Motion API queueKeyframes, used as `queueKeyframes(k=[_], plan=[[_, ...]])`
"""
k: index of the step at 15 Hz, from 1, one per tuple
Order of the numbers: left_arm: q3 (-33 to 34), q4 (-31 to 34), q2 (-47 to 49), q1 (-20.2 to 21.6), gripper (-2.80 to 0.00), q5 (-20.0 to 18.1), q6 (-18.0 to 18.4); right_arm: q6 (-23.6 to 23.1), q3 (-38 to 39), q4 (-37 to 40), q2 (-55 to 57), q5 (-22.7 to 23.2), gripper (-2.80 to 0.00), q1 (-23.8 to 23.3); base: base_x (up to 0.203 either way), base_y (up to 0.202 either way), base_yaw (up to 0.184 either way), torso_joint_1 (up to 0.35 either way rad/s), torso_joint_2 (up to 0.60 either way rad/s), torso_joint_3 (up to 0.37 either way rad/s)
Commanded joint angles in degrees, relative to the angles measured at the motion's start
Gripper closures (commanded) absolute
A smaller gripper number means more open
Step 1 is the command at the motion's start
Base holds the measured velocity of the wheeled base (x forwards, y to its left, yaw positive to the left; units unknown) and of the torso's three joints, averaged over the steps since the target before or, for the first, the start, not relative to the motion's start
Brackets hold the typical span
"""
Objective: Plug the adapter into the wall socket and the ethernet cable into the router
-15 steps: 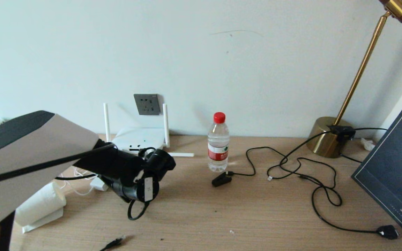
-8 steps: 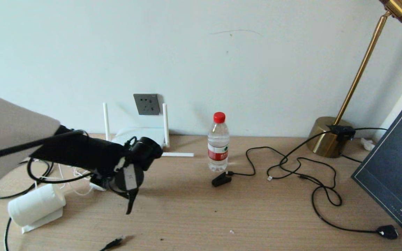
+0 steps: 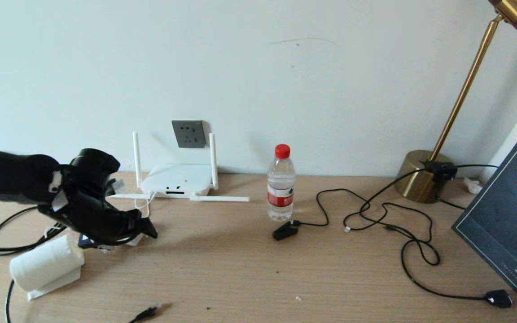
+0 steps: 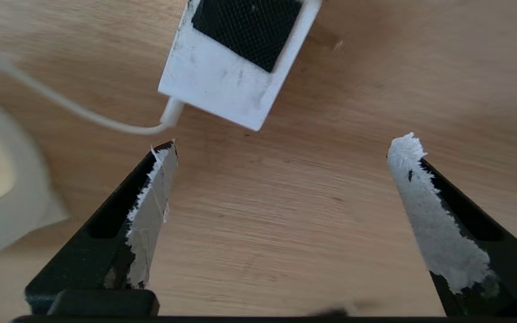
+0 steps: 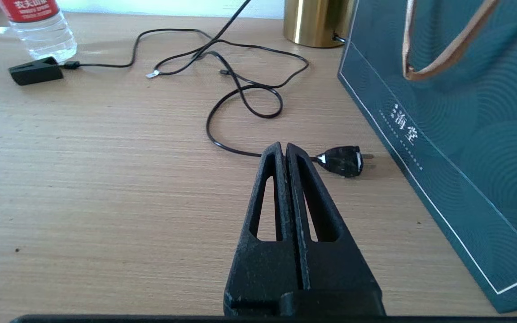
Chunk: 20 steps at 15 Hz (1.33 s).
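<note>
Adapter (image 4: 234,67) flat on desk (image 4: 285,215), dark face up, beyond spread left tool (image 4: 281,148)

I'm seeing a water bottle (image 3: 280,183) standing at twelve o'clock, a brass lamp base (image 3: 418,175) sitting at two, a paper roll (image 3: 46,264) lying at nine.

Home desk: lamp (image 3: 424,179), router (image 3: 175,179).
</note>
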Motion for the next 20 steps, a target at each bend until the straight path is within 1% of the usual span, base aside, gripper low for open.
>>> queueKeyframes(k=[1, 2, 6, 7, 8, 9, 10, 11, 12, 14, 15, 18, 19, 20], plan=[[0.0, -1.3, -0.9, 4.5, -2.80, -5.0, 3.1, 0.0, 0.0, 0.0, 0.0, 0.0, 0.00, 0.0, 0.000, 0.000, 0.000, 0.000, 0.00, 0.000], [0.1, -2.2, -1.3, 5.7, -2.80, -5.1, 7.8, 0.0, 0.0, 0.0, 0.0, 0.0, 0.00, 0.0, 0.000, 0.000, 0.000, 0.000, 0.00, 0.000], [-0.6, -3.4, -3.1, 10.3, -2.80, -4.8, 31.3, 0.0, 0.0, 0.0, 0.0, 0.0, 0.00, 0.0, 0.000, 0.000, 0.000, 0.000, 0.00, 0.000], [-1.1, -4.0, -2.7, 11.4, -2.80, -4.6, 35.3, 0.0, 0.0, 0.0, 0.0, 0.0, 0.00, 0.0, 0.000, 0.000, 0.000, 0.000, 0.00, 0.000], [-1.2, -4.1, -1.3, 11.9, -2.80, -3.6, 37.2, 0.0, 0.0, 0.0, 0.0, 0.0, 0.00, 0.0, 0.000, 0.000, 0.000, 0.000, 0.00, 0.000], [-1.2, -4.3, 0.6, 12.2, -2.80, -2.3, 37.6, 0.0, 0.0, 0.0, 0.0, 0.0, 0.00, 0.0, 0.000, 0.000, 0.000, 0.000, 0.00, 0.000], [-1.2, -4.7, 2.0, 12.4, -2.80, -1.8, 37.3, 0.0, 0.0, 0.0, 0.0, 0.0, 0.00, 0.0, 0.000, 0.000, 0.000, 0.000, 0.00, 0.000], [-0.7, -5.0, 3.2, 12.2, -2.80, -1.8, 35.9, 0.0, 0.0, 0.0, 0.0, 0.0, 0.00, 0.0, 0.000, 0.000, 0.000, 0.000, 0.00, 0.000], [0.5, -5.0, 3.4, 11.1, -2.80, -2.4, 34.1, 0.0, 0.0, 0.0, 0.0, 0.0, 0.00, 0.0, 0.000, 0.000, 0.000, 0.000, 0.00, 0.000], [3.3, -4.7, 2.5, 7.5, -2.80, -5.6, 30.3, 0.0, 0.0, 0.0, 0.0, 0.0, 0.00, 0.0, 0.000, 0.000, 0.000, 0.000, 0.00, 0.000], [4.6, -4.6, 1.9, 5.1, -2.80, -6.3, 28.2, 0.0, 0.0, 0.0, 0.0, 0.0, 0.00, 0.0, 0.000, 0.000, 0.000, 0.000, 0.00, 0.000], [6.6, -4.4, 1.0, -3.0, -2.80, -6.7, 21.3, 0.0, 0.0, 0.0, 0.0, 0.0, 0.00, 0.0, 0.000, 0.000, 0.000, 0.000, 0.00, 0.000], [6.7, -4.4, 0.4, -5.7, -2.80, -6.7, 19.4, 0.0, 0.0, 0.0, 0.0, 0.0, 0.00, 0.0, 0.000, 0.000, 0.000, 0.000, 0.00, 0.000], [6.8, -4.3, -0.3, -7.5, -2.80, -6.7, 18.6, 0.0, 0.0, 0.0, 0.0, 0.0, 0.00, 0.0, 0.000, 0.000, 0.000, 0.000, 0.00, 0.000]])
